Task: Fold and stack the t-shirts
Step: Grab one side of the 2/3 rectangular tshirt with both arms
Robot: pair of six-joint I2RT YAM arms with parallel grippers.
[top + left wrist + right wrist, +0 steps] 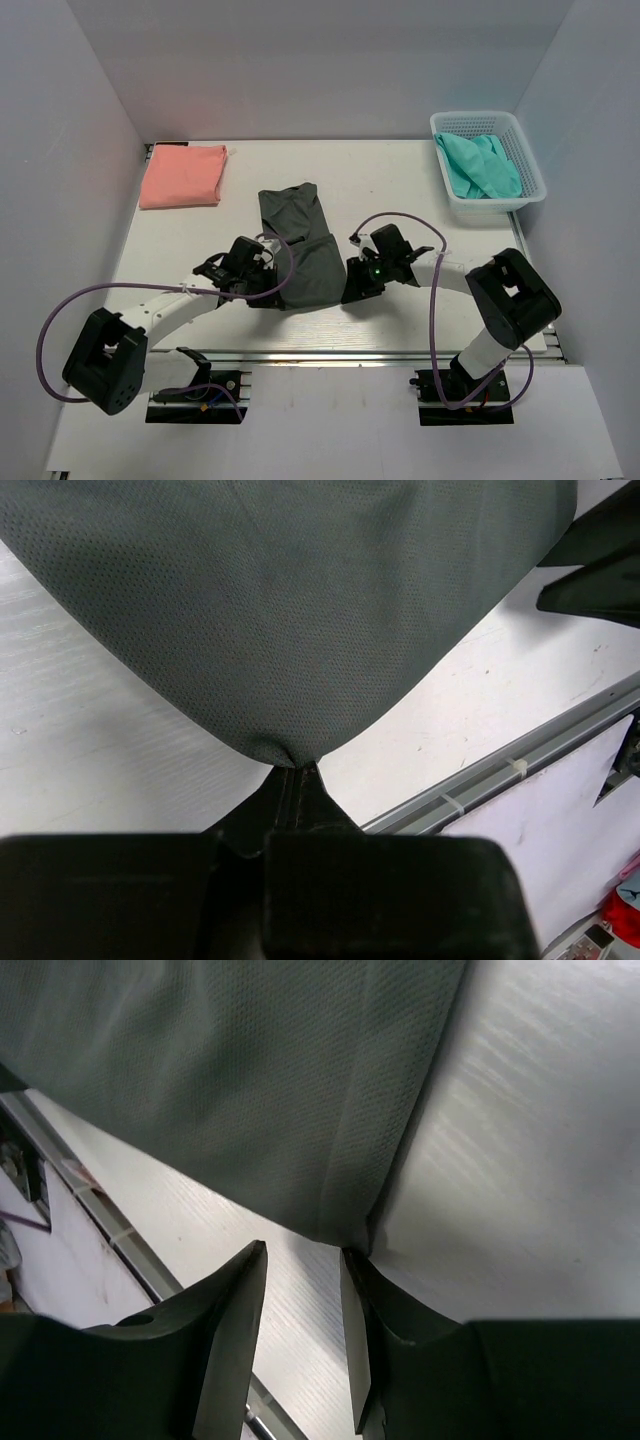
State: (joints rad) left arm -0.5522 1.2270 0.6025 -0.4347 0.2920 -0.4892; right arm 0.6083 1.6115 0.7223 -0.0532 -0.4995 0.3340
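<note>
The left gripper (296, 772) pinched the charcoal t-shirt (280, 610) by a corner. The right gripper (303, 1257) stood parted (gripping nothing) just beside another corner.

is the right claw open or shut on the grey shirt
Open. In the right wrist view the right claw shows table between its fingers; a corner of the grey shirt lies at one fingertip, not pinched.

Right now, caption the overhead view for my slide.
Left gripper pinches a near corner of the dark grey t-shirt, right gripper open at the other; salmon t-shirt folded far left.
</note>
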